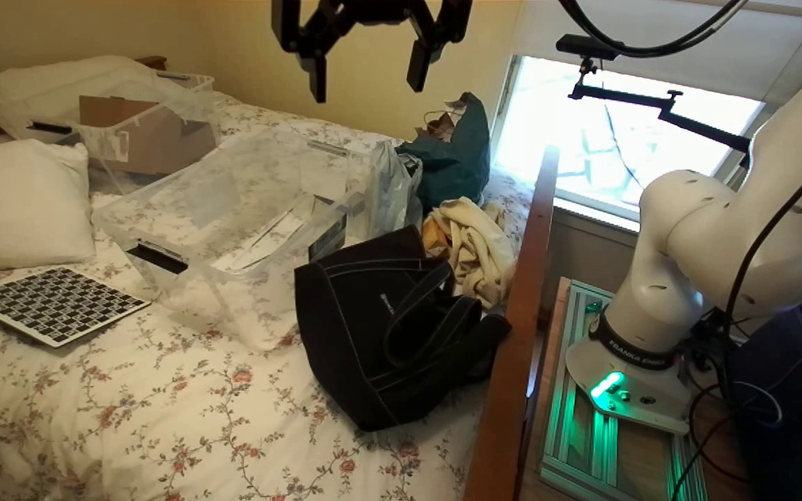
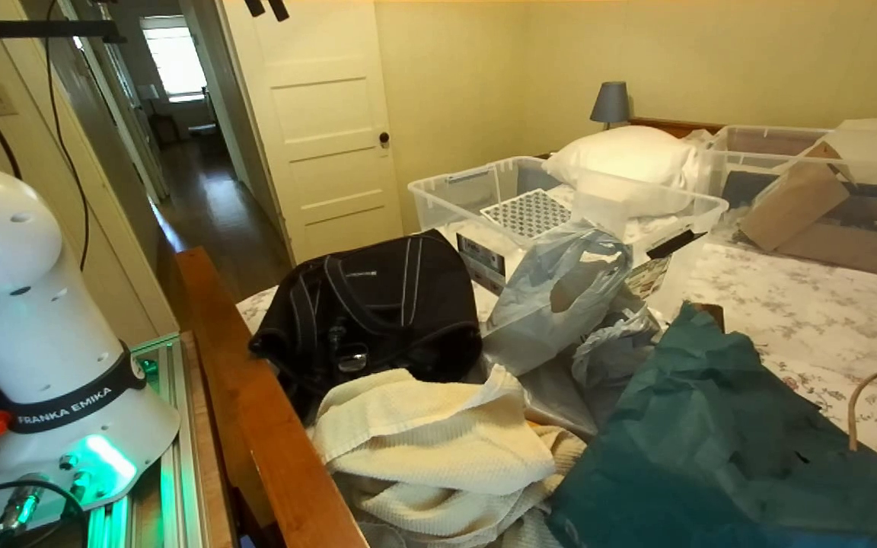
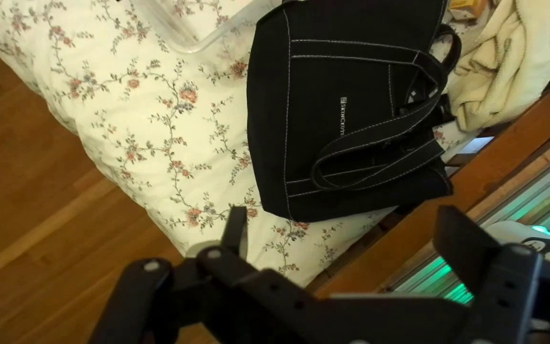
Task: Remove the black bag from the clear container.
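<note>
Yellow walls (image 2: 469, 84) enclose the space you work in, and between them the bed (image 1: 164, 424) is your surface: padded, flowered, likely to give under any push. Along its edge runs a wooden rail (image 1: 530, 278) you'd do well not to bump; beyond, a bright window (image 1: 610, 118) may glare at you. Your clear container (image 1: 234, 292) rests on the bed, and the black bag (image 3: 313, 124) lies outside it, just beside, towards the rail, so you can probably call the removal done. Expect soft, floppy fabric that folds rather than breaks and won't slip much; its weight you can't judge, since whether anything sits inside is hidden. Your gripper (image 1: 367, 92) hangs well apart from it, jaws wide apart, nothing between them. Should you want to shift it, pinch the looped handle (image 3: 380, 130) across its lettered face, since flat fabric offers little purchase
</note>
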You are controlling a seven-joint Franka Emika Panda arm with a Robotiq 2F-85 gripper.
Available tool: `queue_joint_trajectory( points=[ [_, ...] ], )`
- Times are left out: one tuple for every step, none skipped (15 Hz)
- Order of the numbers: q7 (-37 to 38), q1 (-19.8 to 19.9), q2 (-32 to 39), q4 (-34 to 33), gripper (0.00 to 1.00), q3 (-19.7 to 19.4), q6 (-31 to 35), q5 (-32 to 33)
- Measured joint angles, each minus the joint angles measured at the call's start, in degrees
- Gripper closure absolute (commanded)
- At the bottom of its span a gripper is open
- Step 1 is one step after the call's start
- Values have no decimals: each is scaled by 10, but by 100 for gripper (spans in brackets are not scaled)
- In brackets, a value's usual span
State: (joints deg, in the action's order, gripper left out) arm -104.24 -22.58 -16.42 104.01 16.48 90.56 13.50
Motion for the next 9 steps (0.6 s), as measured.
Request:
queue_joint_trajectory(
  points=[
    [-19,0,-3,6,0,-3,0,-5],
    [-35,0,-6,13,0,-5,0,-8],
    [-48,0,-9,18,0,-7,0,-10],
    [-58,0,-12,24,0,-8,0,-12],
    [-66,0,-15,29,0,-9,0,-13],
    [-71,0,-19,34,0,-9,0,-15],
    [-76,0,-22,39,0,-10,0,-17],
    [-79,0,-25,43,0,-10,0,-19],
    [-80,0,-28,48,0,-10,0,-19]
  ],
)
